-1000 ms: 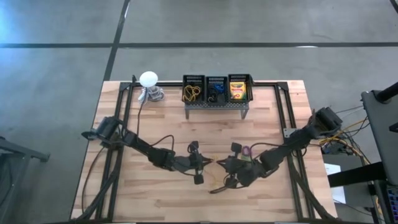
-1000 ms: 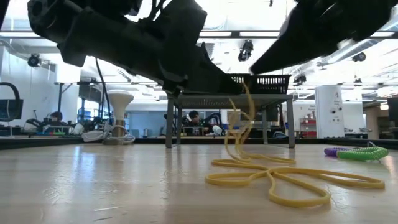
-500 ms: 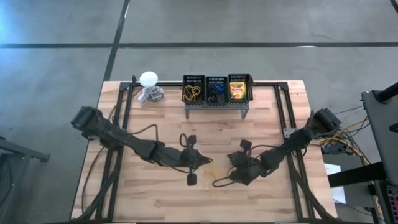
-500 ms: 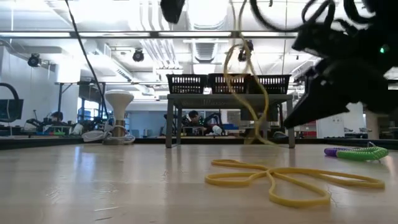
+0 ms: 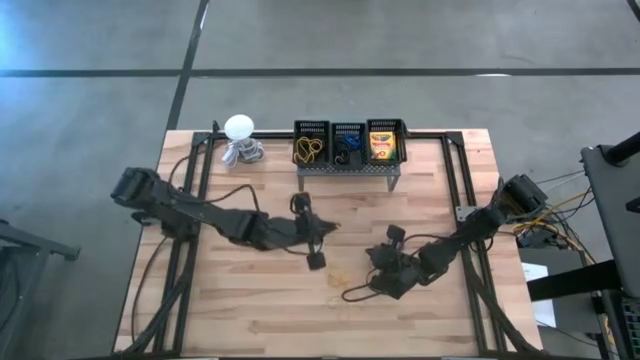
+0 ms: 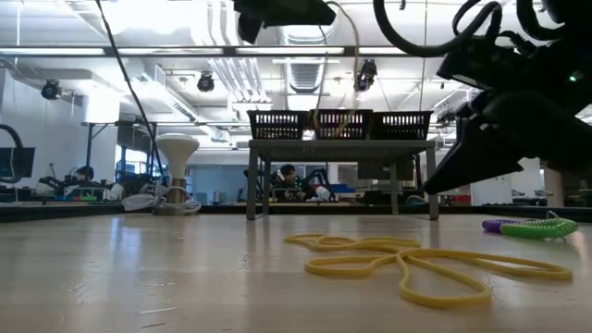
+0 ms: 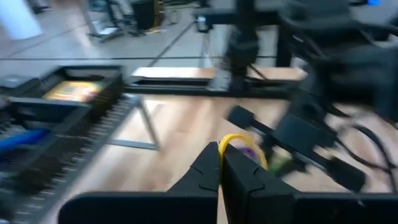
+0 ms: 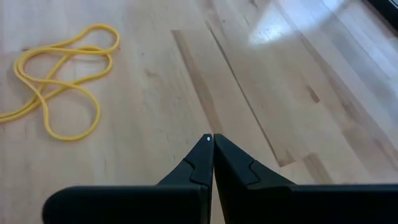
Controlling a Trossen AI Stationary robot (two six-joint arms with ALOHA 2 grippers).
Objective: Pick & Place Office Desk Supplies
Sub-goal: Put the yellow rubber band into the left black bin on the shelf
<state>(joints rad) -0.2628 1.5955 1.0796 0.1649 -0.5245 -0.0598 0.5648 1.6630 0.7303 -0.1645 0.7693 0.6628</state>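
Note:
My left gripper (image 5: 328,228) is raised over the middle of the table, in front of the stand, and is shut on a thin yellow rubber band (image 7: 239,142). More yellow rubber bands (image 6: 398,264) lie flat in a loose tangle on the wood, also seen in the right wrist view (image 8: 62,81). My right gripper (image 8: 210,138) is shut and empty, low over the table just beside that tangle (image 5: 338,276). A purple and green coil (image 6: 527,227) lies on the table farther right. My left gripper pinches the yellow rubber band between its two fingertips (image 7: 214,163). A small loop of the band (image 7: 235,138) arches out just past the tips. The fingers reach nearly level, slanting a little downward. The band is lifted clear of the table.
The grey perforated stand (image 5: 348,172) at the far edge carries three black baskets: yellow bands (image 5: 308,150), blue items (image 5: 348,143) and a crayon box (image 5: 382,146). A white ball-shaped object (image 5: 238,127) stands at the far left. Bare wood lies near the front edge.
My left gripper has risen and moved toward the far edge and the stand, staying shut. The yellow band it holds has been drawn up out of the tangle and lifted clear. My right gripper sank a little toward the table, then kept still.

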